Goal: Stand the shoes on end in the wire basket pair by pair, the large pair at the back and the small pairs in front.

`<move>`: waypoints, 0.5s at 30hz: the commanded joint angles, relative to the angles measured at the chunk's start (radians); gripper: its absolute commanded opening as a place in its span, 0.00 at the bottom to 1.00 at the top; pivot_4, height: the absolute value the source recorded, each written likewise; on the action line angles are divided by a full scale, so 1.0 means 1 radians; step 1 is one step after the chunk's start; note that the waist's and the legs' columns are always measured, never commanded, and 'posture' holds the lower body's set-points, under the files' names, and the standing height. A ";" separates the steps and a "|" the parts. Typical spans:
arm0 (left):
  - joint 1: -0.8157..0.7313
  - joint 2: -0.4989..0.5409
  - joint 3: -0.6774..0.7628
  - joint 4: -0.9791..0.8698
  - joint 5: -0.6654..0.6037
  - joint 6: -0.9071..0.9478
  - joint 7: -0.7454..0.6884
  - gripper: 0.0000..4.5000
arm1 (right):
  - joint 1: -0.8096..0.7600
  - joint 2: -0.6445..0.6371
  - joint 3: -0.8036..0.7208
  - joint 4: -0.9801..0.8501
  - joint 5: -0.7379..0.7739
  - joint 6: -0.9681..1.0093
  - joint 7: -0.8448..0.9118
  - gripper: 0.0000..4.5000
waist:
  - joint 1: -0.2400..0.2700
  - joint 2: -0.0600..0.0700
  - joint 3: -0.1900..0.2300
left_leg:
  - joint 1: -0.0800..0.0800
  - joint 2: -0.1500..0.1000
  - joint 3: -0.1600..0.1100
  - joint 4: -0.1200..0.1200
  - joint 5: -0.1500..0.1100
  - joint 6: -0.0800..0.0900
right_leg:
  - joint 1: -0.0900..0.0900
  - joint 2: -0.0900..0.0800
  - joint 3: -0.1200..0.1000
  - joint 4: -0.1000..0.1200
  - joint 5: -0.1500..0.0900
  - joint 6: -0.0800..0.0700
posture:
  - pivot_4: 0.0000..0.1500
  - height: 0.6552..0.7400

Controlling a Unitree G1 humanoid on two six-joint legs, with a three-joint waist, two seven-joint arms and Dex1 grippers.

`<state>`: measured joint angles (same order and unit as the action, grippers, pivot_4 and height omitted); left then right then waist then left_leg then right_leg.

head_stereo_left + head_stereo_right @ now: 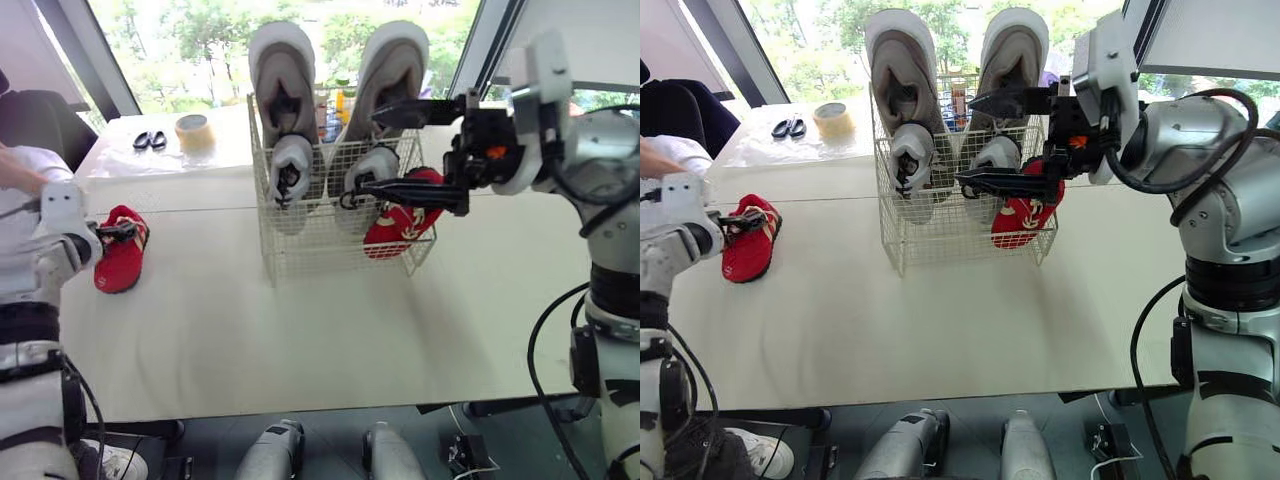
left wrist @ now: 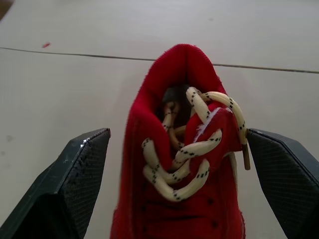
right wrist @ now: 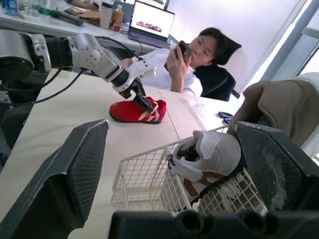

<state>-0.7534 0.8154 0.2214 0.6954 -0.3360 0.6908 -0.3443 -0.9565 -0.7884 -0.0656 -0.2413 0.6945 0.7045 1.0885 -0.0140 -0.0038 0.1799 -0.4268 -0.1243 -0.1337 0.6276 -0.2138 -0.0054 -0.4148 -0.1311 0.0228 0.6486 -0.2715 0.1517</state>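
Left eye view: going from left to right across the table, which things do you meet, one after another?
Red shoe on the table → roll of tape → left large grey shoe → right large grey shoe, the two grey ones standing on end in the wire basket.

red shoe [image 2: 149, 169] with cream black-flecked laces [image 2: 175, 178], white wire basket [image 1: 300, 255]

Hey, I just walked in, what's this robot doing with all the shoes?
It is loading shoes into a wire basket on the table. The large grey shoes stand at the back, with the small grey shoes and one red shoe in front. The right gripper hangs open by that shoe, holding nothing. The left gripper is open around the other red shoe, which lies on the table.
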 commanded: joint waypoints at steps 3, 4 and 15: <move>-0.109 0.015 -0.022 0.210 0.088 -0.142 -0.061 0.88 | 0.007 -0.026 -0.057 -0.063 0.036 0.029 -0.044 1.00 | -0.003 0.000 0.000 | 0.000 0.000 0.000 0.000 0.000 0.000 | -0.001 0.000 0.000 0.000 0.000 0.000 | 1.00 1.00; -0.119 0.016 -0.022 0.232 0.096 -0.154 -0.066 0.82 | 0.011 -0.029 -0.060 -0.069 0.037 0.032 -0.050 1.00 | -0.003 0.000 0.000 | 0.000 0.000 0.000 0.000 0.000 0.000 | -0.001 0.000 0.000 0.000 0.000 0.000 | 1.00 1.00; -0.091 -0.069 0.098 -0.160 0.013 -0.222 -0.040 0.02 | 0.040 -0.042 -0.067 -0.083 0.046 0.032 -0.077 1.00 | 0.004 -0.001 0.000 | -0.002 0.000 0.000 0.001 0.000 0.000 | -0.002 -0.001 0.000 0.001 0.000 0.000 | 1.00 1.00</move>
<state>-0.8315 0.7606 0.2659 0.7039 -0.2773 0.5309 -0.4052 -0.9080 -0.8237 -0.1062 -0.3060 0.7304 0.7515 1.0155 -0.0098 -0.0048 0.1801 -0.4291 -0.1243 -0.1338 0.6293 -0.2138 -0.0052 -0.4164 -0.1320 0.0227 0.6502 -0.2714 0.1518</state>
